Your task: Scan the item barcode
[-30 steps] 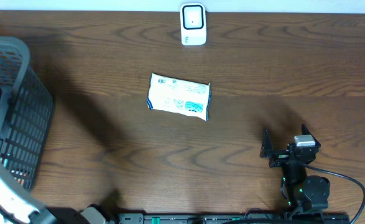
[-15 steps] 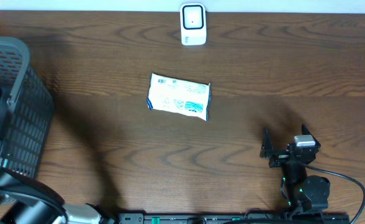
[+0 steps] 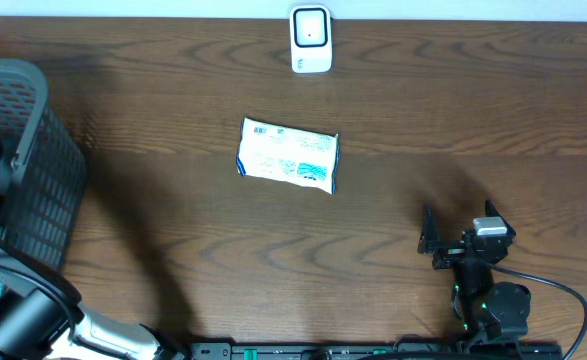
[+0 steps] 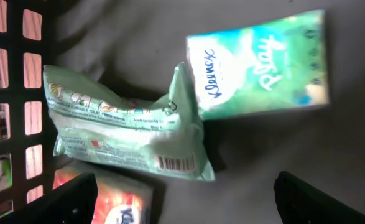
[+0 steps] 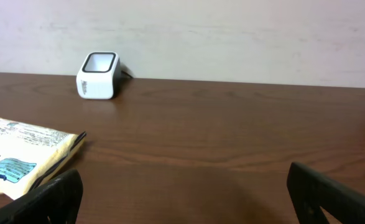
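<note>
White-and-blue packet [image 3: 288, 156] lies flat mid-table; both pincers are released and empty.
Overhead: the packet sits apart from the scanner [image 3: 311, 40] at the far edge and well away from the basket [image 3: 43, 190] on the left; the right gripper [image 3: 453, 238] is at the near right. Left wrist: the left gripper [image 4: 185, 193], fingers spread wide, hangs over a green packet [image 4: 126, 134], barcode showing, beside a Kleenex pack [image 4: 260, 65] in the basket. Right wrist: the right gripper's fingers stand wide apart, facing scanner and packet.

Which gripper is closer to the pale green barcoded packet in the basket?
Left. The left gripper hangs open directly over the pale green plastic packet inside the dark mesh basket; the right gripper sits open far across the wooden table.
</note>
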You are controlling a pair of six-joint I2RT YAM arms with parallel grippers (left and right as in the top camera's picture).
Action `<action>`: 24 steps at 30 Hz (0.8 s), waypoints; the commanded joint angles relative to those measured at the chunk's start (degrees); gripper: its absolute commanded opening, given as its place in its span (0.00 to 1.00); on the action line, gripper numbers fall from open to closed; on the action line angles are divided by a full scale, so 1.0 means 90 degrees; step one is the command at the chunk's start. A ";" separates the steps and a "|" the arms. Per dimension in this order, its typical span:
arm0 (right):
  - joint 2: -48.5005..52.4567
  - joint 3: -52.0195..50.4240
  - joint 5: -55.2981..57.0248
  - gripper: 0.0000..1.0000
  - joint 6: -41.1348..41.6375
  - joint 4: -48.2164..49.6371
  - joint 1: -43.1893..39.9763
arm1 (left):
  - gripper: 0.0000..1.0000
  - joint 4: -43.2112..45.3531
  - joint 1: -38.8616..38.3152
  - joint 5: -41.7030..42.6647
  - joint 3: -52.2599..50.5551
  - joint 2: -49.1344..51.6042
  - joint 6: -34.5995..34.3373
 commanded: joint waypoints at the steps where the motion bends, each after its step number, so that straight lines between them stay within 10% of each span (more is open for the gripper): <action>1: -0.0029 -0.0022 0.0005 0.99 0.0066 -0.0012 -0.0002 | 0.90 -0.0005 0.0007 -0.0391 -0.0078 0.0372 -0.0083; 13: -0.0029 -0.0022 0.0005 0.99 0.0066 -0.0012 -0.0002 | 0.83 0.0206 0.0007 -0.0699 -0.0078 0.1088 -0.0078; 24: -0.0029 -0.0022 0.0005 0.99 0.0066 -0.0012 -0.0002 | 0.35 -0.0058 0.0007 -0.0712 -0.0078 0.1088 -0.0073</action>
